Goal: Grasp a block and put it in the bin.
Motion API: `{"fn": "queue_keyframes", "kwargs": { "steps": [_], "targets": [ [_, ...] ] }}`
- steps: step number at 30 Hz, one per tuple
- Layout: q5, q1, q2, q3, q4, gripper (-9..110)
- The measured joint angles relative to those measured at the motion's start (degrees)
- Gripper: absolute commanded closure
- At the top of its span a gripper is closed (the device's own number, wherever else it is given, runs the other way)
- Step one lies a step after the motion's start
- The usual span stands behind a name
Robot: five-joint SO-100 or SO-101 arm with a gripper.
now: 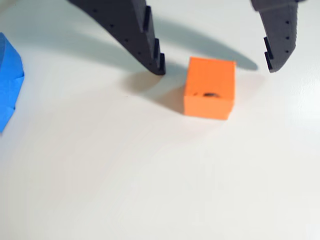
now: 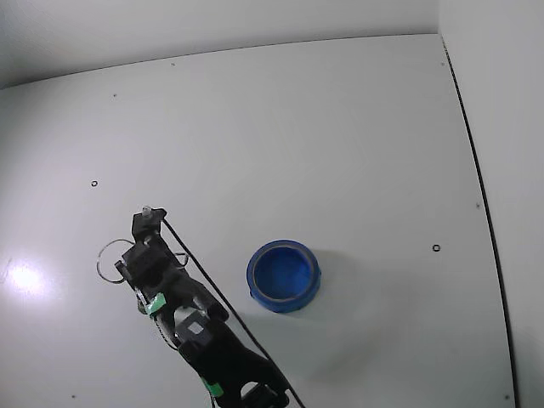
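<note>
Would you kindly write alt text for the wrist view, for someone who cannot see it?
An orange block sits on a white table between the open jaws of a black gripper, untouched. The blue bin's edge shows at the left.

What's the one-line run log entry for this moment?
phase: approach | gripper: open, low around block | block: orange in wrist view, on table, ungrasped | bowl: blue, looks empty, apart from arm

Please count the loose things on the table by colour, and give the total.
Orange: 1, the block, between the open jaws in the wrist view.
Blue: 1, the bin.
Total: 2
</note>
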Motion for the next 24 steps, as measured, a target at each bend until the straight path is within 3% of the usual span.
{"fn": "queue_keyframes", "kwargs": {
  "steps": [24],
  "targets": [
    [0.0,0.18,-0.09,-0.26,-7.82,72]
  ]
}}
